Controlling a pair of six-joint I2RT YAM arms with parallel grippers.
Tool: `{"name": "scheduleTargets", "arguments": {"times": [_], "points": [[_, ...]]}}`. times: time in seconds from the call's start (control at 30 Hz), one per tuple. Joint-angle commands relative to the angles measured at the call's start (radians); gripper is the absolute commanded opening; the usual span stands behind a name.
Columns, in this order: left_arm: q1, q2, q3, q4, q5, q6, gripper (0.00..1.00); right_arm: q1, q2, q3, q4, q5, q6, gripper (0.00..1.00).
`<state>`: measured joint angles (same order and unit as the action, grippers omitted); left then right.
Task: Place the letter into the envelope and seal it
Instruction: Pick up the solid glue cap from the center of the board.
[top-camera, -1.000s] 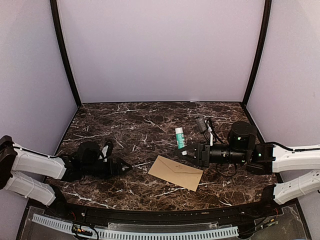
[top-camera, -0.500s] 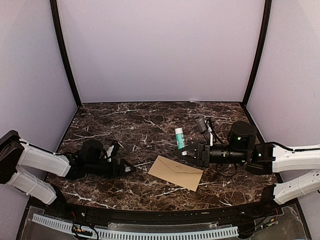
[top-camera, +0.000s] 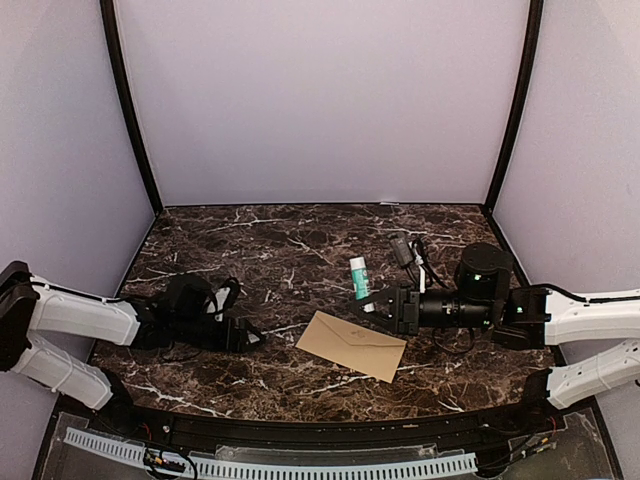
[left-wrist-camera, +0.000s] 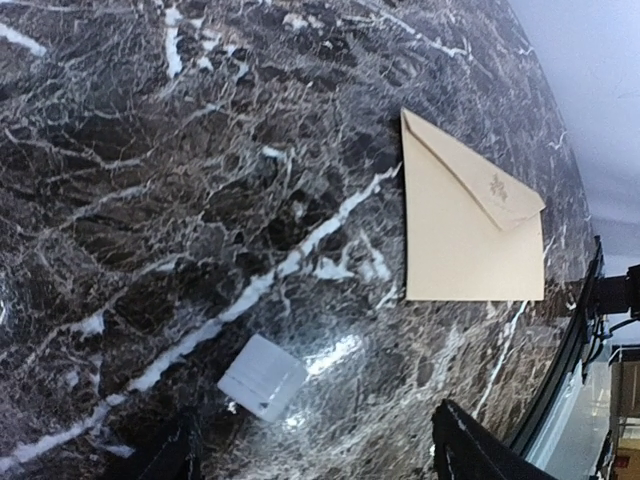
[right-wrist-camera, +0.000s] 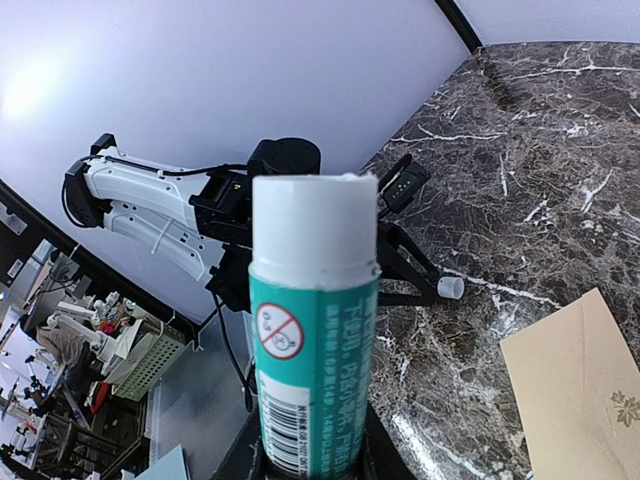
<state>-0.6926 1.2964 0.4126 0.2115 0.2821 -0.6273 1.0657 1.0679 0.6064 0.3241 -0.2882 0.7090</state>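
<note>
The tan envelope (top-camera: 352, 345) lies flat near the table's front centre with its pointed flap folded down and a small printed mark (left-wrist-camera: 497, 186) on it; it also shows in the left wrist view (left-wrist-camera: 470, 230) and the right wrist view (right-wrist-camera: 580, 380). The letter is out of view. My right gripper (top-camera: 375, 300) is shut on a green-and-white glue stick (right-wrist-camera: 315, 340), held upright just behind the envelope. My left gripper (left-wrist-camera: 320, 460) is open low over the table, left of the envelope. A small white cap (left-wrist-camera: 262, 377) lies on the marble between its fingers.
The dark marble table (top-camera: 280, 250) is walled in by pale panels at the back and both sides. A white cable rail (top-camera: 330, 425) runs along the near edge. A small black camera with cables (top-camera: 405, 248) sits on my right arm.
My left wrist has shifted a little to the right and rolled, and its jaws have narrowed slightly. The right arm and the glue stick have stayed put.
</note>
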Motion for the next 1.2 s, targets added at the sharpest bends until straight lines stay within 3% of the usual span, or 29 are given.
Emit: {"name": "scheduleTargets", "arguments": {"times": [0.0, 0.43, 0.93, 1.17], "points": [[0.004, 0.036, 0.041, -0.065, -0.005, 0.104, 0.76, -0.004, -0.011, 0.012, 0.015, -0.007, -0.005, 0.04], [0.004, 0.121, 0.093, -0.074, -0.024, 0.248, 0.71, -0.004, -0.031, 0.003, -0.007, 0.001, -0.006, 0.04], [0.002, 0.097, 0.034, -0.021, 0.089, 0.268, 0.54, -0.005, -0.014, 0.011, -0.004, -0.009, -0.007, 0.04], [0.0, 0.13, 0.057, -0.058, 0.03, 0.284, 0.51, -0.004, -0.015, 0.011, -0.009, -0.006, -0.006, 0.04]]}}
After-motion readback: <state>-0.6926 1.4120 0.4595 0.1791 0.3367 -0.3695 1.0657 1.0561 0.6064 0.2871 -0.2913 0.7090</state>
